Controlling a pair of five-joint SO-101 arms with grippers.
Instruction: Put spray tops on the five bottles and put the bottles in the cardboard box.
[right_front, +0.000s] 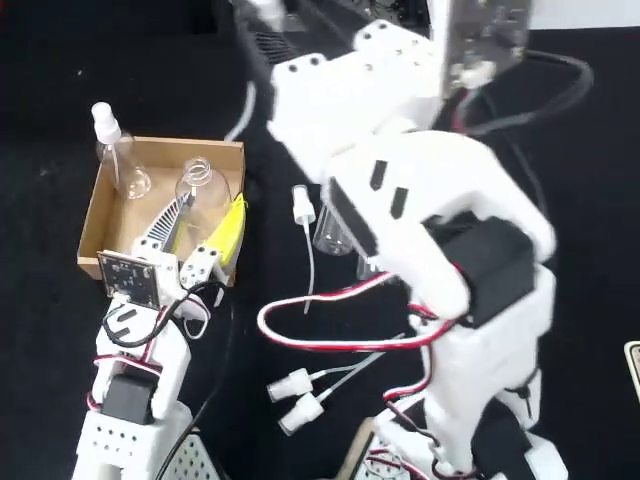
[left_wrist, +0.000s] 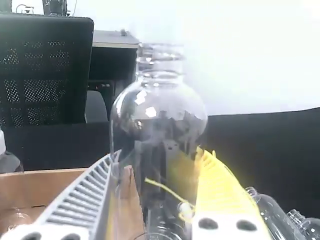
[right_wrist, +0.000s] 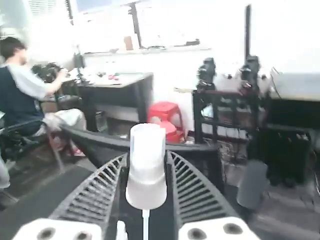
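The uncapped bottle (left_wrist: 159, 115) stands over the cardboard box (right_front: 125, 220), clamped in the left tool (left_wrist: 157, 156). The right tool (right_wrist: 146, 162) pinches a spray top (right_wrist: 146, 172) well apart from it, above the surface (right_front: 50, 350). The top's long tube (right_front: 309, 265) could miss the narrow neck and bend. Pushing down off-centre could twist the slick bottle loose. Released now, the bottle would land topless.

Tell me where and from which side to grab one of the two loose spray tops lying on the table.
Grip the chunky white head of the loose spray top, probably straight down from above, closing across its width. It lies flat, and its thin tube trailing sideways looks too slender to hold.
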